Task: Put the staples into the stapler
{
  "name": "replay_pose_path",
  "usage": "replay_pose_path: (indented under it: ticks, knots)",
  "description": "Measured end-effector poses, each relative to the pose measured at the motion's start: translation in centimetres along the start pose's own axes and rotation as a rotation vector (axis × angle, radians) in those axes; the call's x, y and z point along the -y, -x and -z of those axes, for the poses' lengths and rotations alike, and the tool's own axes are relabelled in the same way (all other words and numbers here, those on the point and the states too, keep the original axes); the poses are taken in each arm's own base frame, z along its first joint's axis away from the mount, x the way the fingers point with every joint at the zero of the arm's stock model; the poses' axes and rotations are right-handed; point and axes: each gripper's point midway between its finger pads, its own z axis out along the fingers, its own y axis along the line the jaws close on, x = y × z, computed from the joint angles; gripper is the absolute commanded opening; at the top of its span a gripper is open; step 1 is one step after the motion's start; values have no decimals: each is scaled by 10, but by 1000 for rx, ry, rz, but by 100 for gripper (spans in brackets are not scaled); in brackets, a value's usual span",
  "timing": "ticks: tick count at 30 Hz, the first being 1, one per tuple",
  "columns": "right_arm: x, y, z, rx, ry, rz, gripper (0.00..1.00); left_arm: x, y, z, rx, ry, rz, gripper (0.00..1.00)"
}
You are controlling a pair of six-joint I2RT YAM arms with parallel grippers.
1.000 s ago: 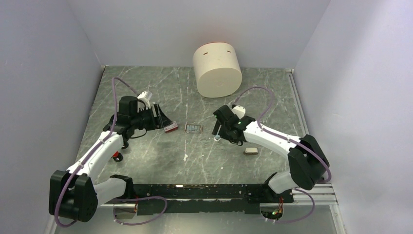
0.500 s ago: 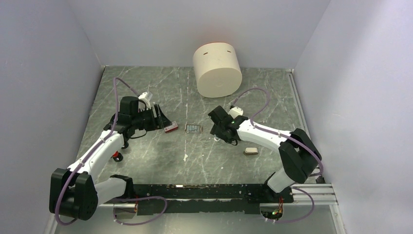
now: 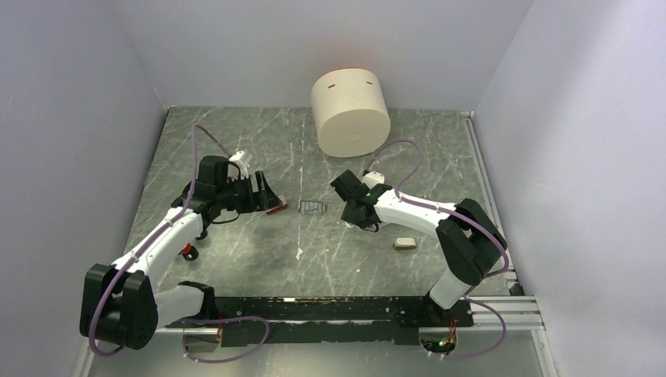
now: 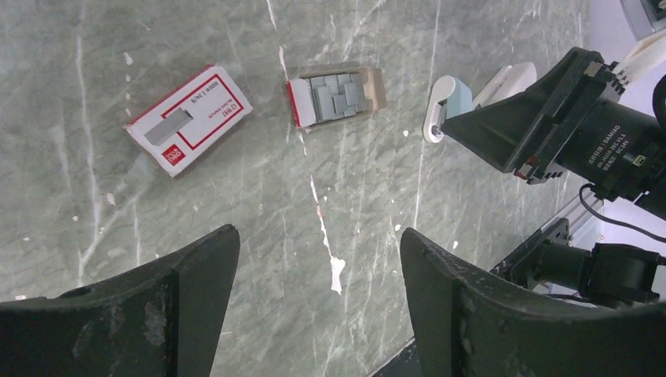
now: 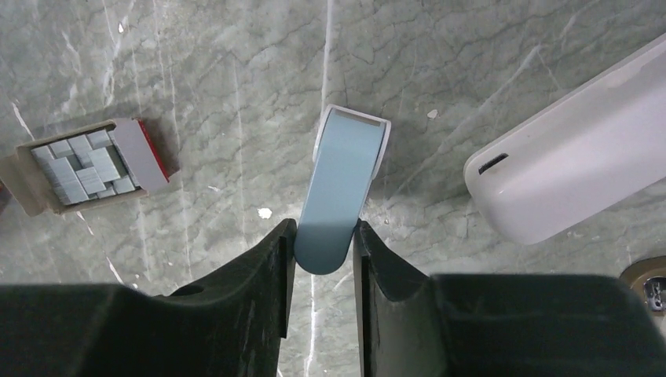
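The right jaws pinch the pale blue piece; left jaws stand apart; stapler runs off-frame.

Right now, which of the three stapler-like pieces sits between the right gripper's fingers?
The pale blue piece, pinched in the right gripper. The white stapler lies apart beside it; the beige-grey piece lies loose farther off.

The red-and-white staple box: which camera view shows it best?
The left wrist view: the staple box lies whole, its printed top facing up. In the top view the box is only a tiny red sliver. The right wrist view does not show it.
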Motion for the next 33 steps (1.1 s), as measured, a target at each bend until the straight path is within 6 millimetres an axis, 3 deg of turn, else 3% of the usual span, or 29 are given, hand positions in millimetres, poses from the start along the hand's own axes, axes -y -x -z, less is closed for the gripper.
replay_pose_path:
  ticks: [12, 20, 26, 30, 33]
  knots:
    - [-11, -21, 11, -109, 140, 324, 24, 23, -20, -18, -76, -52, -15, 80]
    - [-7, -28, 15, -127, 149, 449, 44, 41, -27, -30, -33, -86, 46, 80]
    - [-7, -25, 21, -123, 126, 477, 51, 47, -30, -36, -8, -92, 82, 82]
    - [-9, -28, 24, -126, 124, 478, 47, 55, -29, -41, 2, -109, 87, 81]
    - [-6, -30, 23, -128, 98, 457, 39, 59, -33, -45, 3, -115, 98, 72]
